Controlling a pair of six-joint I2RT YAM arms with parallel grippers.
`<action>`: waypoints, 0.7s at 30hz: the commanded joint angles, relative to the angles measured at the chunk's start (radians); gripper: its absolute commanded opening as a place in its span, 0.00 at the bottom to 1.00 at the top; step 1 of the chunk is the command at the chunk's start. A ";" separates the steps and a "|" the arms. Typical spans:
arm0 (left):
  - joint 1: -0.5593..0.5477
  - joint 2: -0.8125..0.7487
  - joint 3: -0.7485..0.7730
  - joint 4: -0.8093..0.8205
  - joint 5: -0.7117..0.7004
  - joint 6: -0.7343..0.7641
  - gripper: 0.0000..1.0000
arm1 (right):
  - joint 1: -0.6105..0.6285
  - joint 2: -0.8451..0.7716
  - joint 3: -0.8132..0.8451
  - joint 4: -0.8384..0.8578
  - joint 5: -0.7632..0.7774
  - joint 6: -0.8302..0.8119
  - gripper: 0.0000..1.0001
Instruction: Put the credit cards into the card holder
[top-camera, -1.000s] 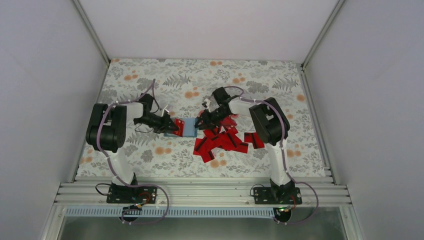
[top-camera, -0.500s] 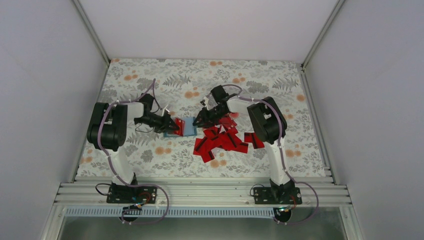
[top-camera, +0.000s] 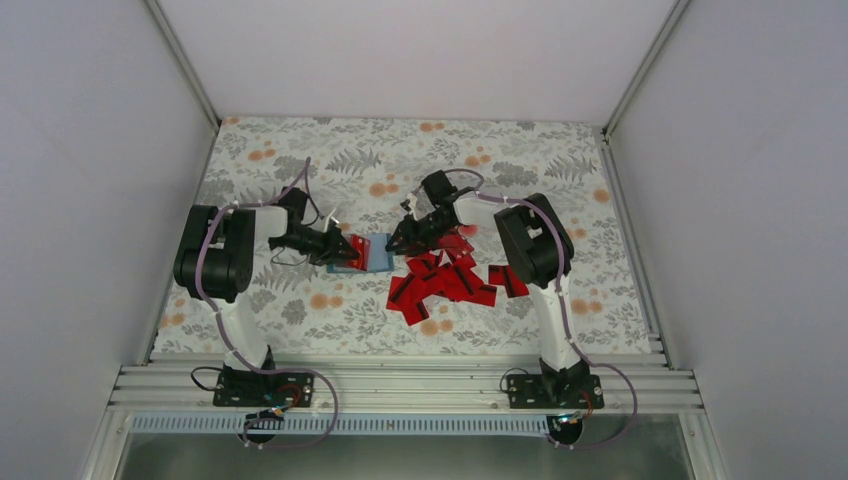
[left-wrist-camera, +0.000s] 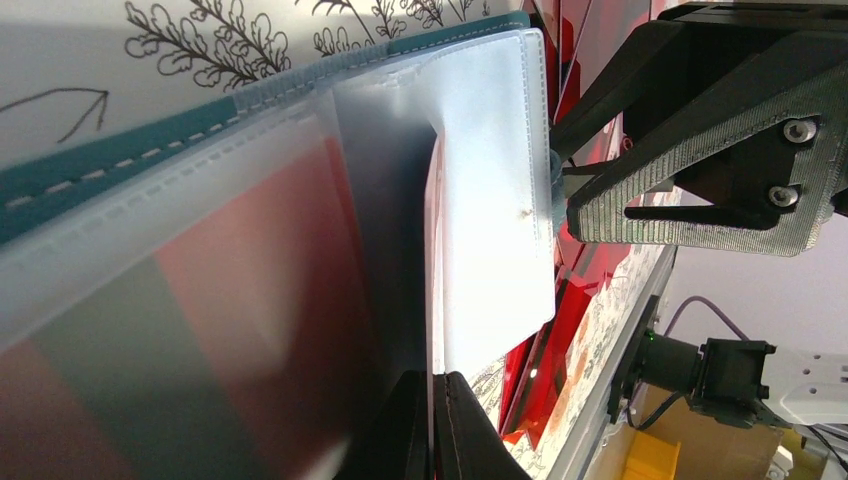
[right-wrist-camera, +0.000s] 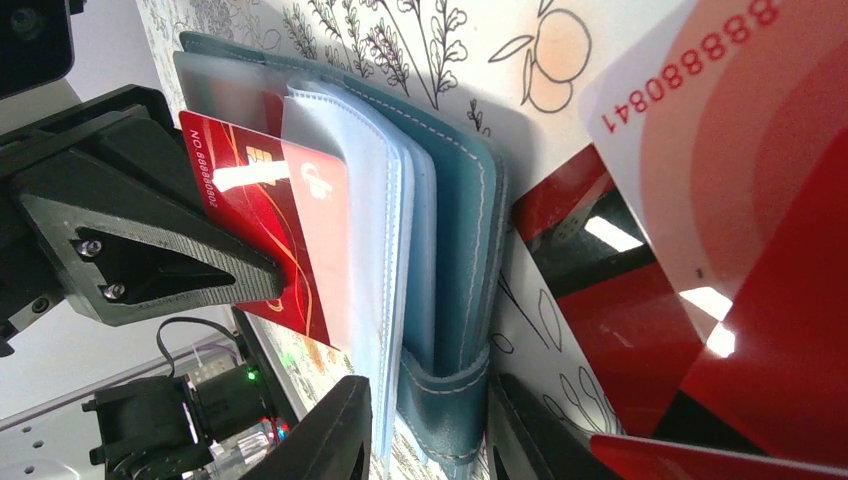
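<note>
The teal card holder (top-camera: 375, 257) lies open on the flowered cloth between both arms. My left gripper (top-camera: 340, 246) is shut on one red credit card (top-camera: 353, 244), seen edge-on in the left wrist view (left-wrist-camera: 432, 280) with its far end among the holder's frosted sleeves (left-wrist-camera: 490, 200). In the right wrist view that card (right-wrist-camera: 265, 230) leans against a sleeve. My right gripper (right-wrist-camera: 430, 395) is part open around the card holder (right-wrist-camera: 455, 230), one finger on the sleeves, the other on the teal cover. Several more credit cards (top-camera: 445, 280) lie heaped to the right.
The heap of red cards (right-wrist-camera: 760, 300) lies just on the near side of my right gripper (top-camera: 397, 243). White walls close in the cloth on three sides, and an aluminium rail (top-camera: 400, 385) carrying both arm bases runs along the near edge.
My right gripper has shifted slightly left and toward the far side at the holder's right edge. The left gripper with its card has barely moved.
</note>
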 joint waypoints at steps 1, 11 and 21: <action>0.002 0.004 -0.016 0.039 -0.007 -0.006 0.02 | 0.012 0.048 0.003 -0.045 0.070 -0.013 0.30; 0.007 -0.008 -0.024 0.070 -0.010 -0.037 0.02 | 0.012 0.054 0.000 -0.041 0.066 -0.009 0.30; 0.013 0.001 -0.009 0.077 0.005 -0.055 0.02 | 0.014 0.081 0.007 -0.044 0.059 -0.015 0.30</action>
